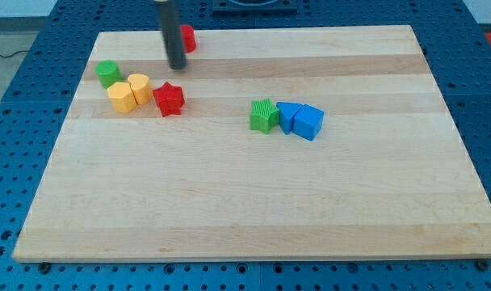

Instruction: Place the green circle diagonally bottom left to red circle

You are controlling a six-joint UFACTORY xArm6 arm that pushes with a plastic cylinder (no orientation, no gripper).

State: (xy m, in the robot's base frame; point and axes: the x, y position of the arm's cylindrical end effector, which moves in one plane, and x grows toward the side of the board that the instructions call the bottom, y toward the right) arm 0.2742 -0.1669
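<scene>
Green circle (108,73) sits near the desk's (245,202) top-left edge, down-left of the red circle (188,37), well apart. My tip (178,66) stands between them, touching neither. Tool: a bare rod, nothing to open or close. Nudging closer likely remains.

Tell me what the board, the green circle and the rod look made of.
The board: pale wood, seemingly unvarnished or matt, since lengthwise plank seams and grain show. The green circle: probably moulded plastic, going by its even saturated colour and soft sheen, though painted wood is possible. The rod, ending in my tip just right of that circle: dark, smooth, slightly glossy, metal or plastic; I cannot tell which.
</scene>
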